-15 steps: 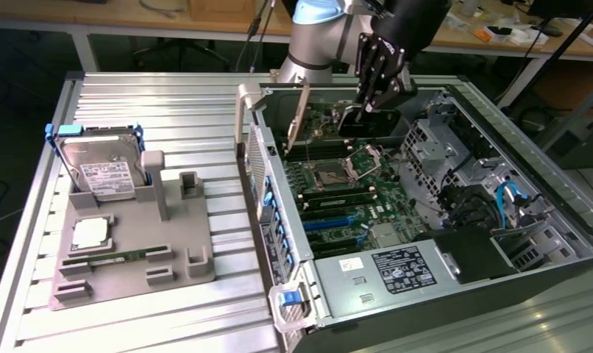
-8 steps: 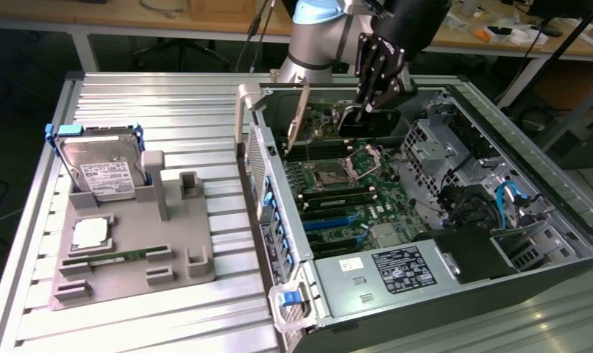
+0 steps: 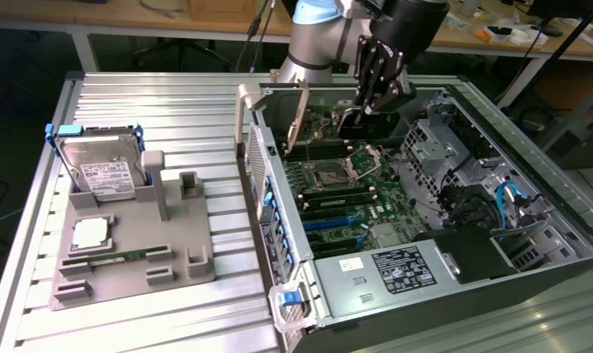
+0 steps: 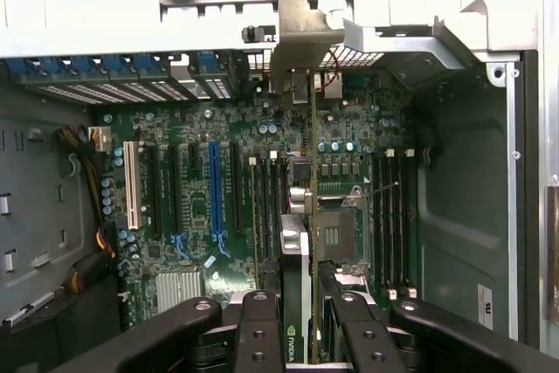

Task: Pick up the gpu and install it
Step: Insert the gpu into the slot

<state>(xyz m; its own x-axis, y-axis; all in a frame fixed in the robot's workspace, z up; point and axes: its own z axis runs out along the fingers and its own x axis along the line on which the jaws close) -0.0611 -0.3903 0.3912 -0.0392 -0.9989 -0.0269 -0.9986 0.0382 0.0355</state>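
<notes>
The gpu (image 3: 326, 122) is a thin green card held on edge inside the open computer case (image 3: 532, 220), above the motherboard (image 3: 341, 198). Its silver end bracket (image 3: 299, 121) faces the case's slotted rear wall. My gripper (image 3: 363, 114) reaches down from above and is shut on the card's end away from the bracket. In the wrist view the gpu (image 4: 312, 172) runs edge-on from my black fingers (image 4: 258, 329) up to the silver bracket (image 4: 306, 28). It hangs over the board beside the CPU socket (image 4: 336, 235), apart from the blue expansion slot (image 4: 216, 189).
A grey holder tray (image 3: 179, 243) at the exterior view's left carries a hard drive in a blue frame (image 3: 100, 165), a processor (image 3: 90, 233) and a memory stick (image 3: 115, 257). Inside the case are the power supply (image 3: 405, 268), a drive cage (image 3: 444, 140) and cables (image 3: 508, 198).
</notes>
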